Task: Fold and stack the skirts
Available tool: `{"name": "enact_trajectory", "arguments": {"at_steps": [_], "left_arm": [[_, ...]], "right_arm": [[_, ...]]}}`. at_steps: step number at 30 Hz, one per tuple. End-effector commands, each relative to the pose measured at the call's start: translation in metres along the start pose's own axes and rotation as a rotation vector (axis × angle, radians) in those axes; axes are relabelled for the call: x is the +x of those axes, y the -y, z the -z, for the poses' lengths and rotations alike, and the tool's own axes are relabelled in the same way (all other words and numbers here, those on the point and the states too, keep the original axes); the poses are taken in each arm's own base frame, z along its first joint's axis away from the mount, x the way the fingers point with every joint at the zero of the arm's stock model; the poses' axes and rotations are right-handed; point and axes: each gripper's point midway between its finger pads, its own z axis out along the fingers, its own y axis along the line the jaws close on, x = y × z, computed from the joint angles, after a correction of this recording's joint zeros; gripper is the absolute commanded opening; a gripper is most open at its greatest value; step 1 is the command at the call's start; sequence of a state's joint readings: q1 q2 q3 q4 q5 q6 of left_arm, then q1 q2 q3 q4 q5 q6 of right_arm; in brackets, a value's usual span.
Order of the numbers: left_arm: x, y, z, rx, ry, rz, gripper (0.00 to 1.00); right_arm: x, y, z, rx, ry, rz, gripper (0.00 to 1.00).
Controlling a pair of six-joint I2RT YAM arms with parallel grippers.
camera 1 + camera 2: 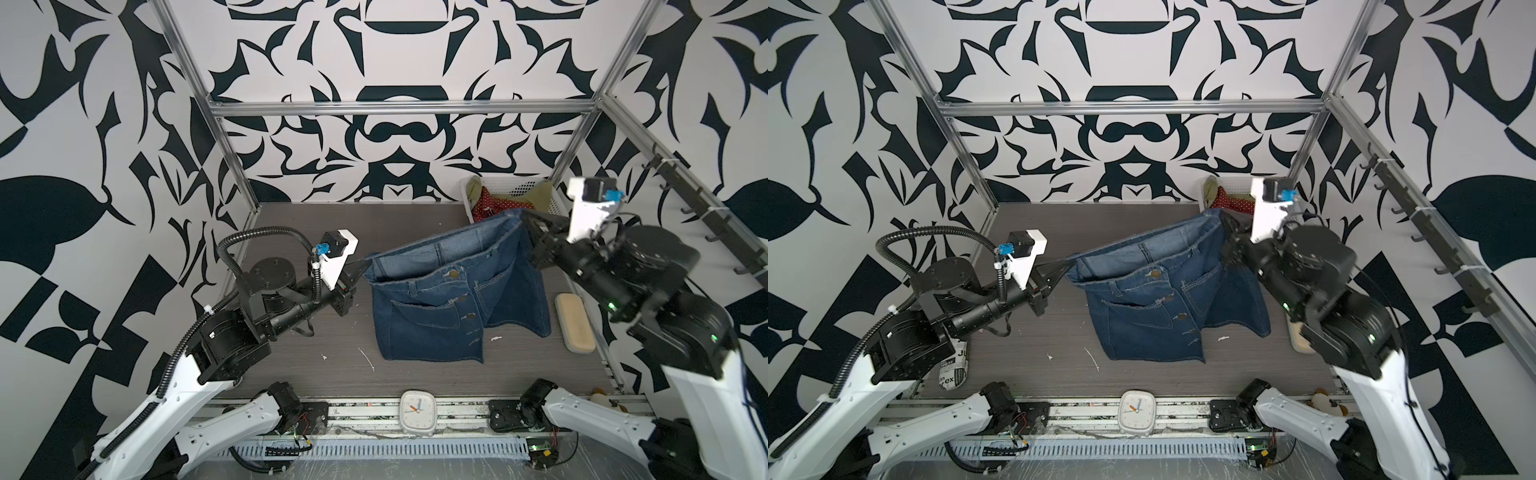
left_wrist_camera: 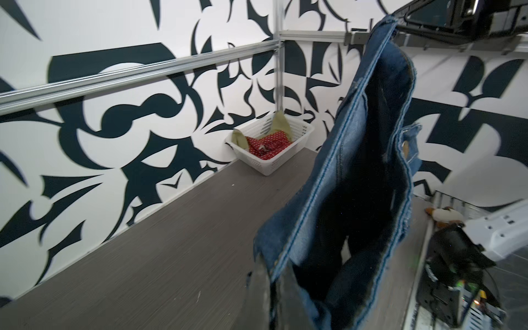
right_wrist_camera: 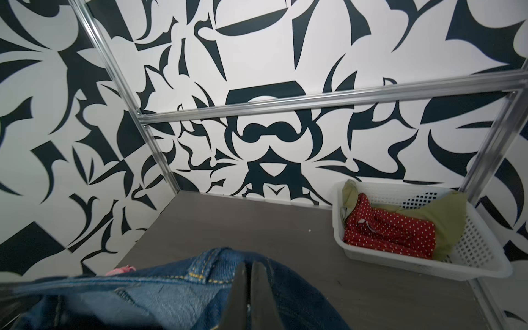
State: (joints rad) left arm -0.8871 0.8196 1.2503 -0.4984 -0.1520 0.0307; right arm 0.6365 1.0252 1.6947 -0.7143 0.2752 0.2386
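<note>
The dark blue denim skirt (image 1: pixel 453 299) (image 1: pixel 1167 307) hangs in the air by its waistband between both arms, its hem above the grey table. My left gripper (image 1: pixel 362 266) (image 1: pixel 1068 266) is shut on the waistband's left end; the denim (image 2: pixel 351 171) fills the left wrist view beyond that gripper (image 2: pixel 275 274). My right gripper (image 1: pixel 524 219) (image 1: pixel 1224 222) is shut on the waistband's right end, its jaws (image 3: pixel 249 271) pinching the denim (image 3: pixel 177 294). The red polka-dot skirt (image 3: pixel 391 228) (image 1: pixel 494 205) and the olive-green skirt (image 3: pixel 440 217) (image 2: pixel 278 123) lie crumpled in the white basket.
The white perforated basket (image 3: pixel 480 251) (image 1: pixel 505 183) (image 2: pixel 274 165) stands in the table's far right corner. A beige oblong case (image 1: pixel 575 322) lies at the right edge. A white clock (image 1: pixel 418 411) sits on the front rail, a newsprint pouch (image 1: pixel 955 365) at front left, a plush toy (image 1: pixel 1325 403) at front right.
</note>
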Motion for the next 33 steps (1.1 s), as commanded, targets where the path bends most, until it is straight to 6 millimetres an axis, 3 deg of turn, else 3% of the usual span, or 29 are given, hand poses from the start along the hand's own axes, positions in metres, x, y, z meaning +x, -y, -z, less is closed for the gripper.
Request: {"name": "enact_trajectory", "arguments": {"at_steps": [1, 3, 5, 9, 10, 11, 12, 13, 14, 15, 16, 19, 20, 24, 26, 33], "left_arm": [[0.024, -0.057, -0.001, -0.292, -0.081, 0.03, 0.0], [0.051, -0.08, -0.012, -0.331, -0.142, 0.1, 0.0], [0.091, -0.109, -0.024, -0.321, -0.185, 0.26, 0.0], [0.19, -0.166, -0.029, -0.397, -0.282, 0.515, 0.0], [0.213, -0.184, -0.025, -0.484, -0.299, 0.587, 0.0], [0.223, -0.19, -0.028, -0.482, -0.297, 0.623, 0.15], [0.23, -0.198, -0.027, -0.507, -0.304, 0.653, 0.37], [0.236, -0.214, -0.02, -0.601, -0.315, 0.687, 0.49], [0.239, -0.228, -0.012, -0.683, -0.329, 0.692, 0.63], [0.24, -0.239, -0.004, -0.76, -0.329, 0.686, 0.81], [0.243, -0.251, 0.009, -0.866, -0.322, 0.687, 1.0], [0.235, -0.257, 0.02, -0.909, -0.247, 0.661, 0.96], [0.235, -0.256, 0.021, -0.907, -0.23, 0.659, 0.94], [0.253, -0.24, 0.0, -0.77, -0.346, 0.691, 0.93], [0.272, -0.235, -0.01, -0.722, -0.429, 0.721, 0.92], [0.303, -0.247, -0.042, -0.648, -0.518, 0.74, 0.86]], "right_arm": [[-0.027, 0.012, -0.065, 0.181, 0.096, 0.069, 0.0], [-0.018, 0.001, -0.115, 0.188, 0.078, 0.095, 0.0], [-0.001, -0.004, -0.176, 0.195, 0.04, 0.094, 0.0], [0.063, -0.025, -0.301, 0.144, -0.06, 0.067, 0.04], [0.083, -0.032, -0.334, 0.122, -0.089, 0.048, 0.25], [0.102, -0.037, -0.363, 0.109, -0.123, 0.035, 0.48], [0.118, -0.046, -0.385, 0.072, -0.153, 0.012, 0.73], [0.118, -0.055, -0.399, 0.04, -0.151, -0.017, 0.88], [0.123, -0.059, -0.408, 0.025, -0.146, -0.033, 0.91], [0.122, -0.067, -0.409, -0.027, -0.131, -0.048, 0.99], [0.111, -0.073, -0.405, -0.067, -0.104, -0.07, 1.0], [0.101, -0.079, -0.388, -0.106, -0.15, -0.091, 1.0], [0.107, -0.078, -0.377, -0.115, -0.166, -0.078, 1.0], [0.112, -0.069, -0.32, -0.131, -0.2, -0.079, 1.0], [0.126, -0.057, -0.285, -0.1, -0.268, -0.084, 1.0], [0.23, -0.019, -0.196, -0.029, -0.445, -0.233, 0.92]]}}
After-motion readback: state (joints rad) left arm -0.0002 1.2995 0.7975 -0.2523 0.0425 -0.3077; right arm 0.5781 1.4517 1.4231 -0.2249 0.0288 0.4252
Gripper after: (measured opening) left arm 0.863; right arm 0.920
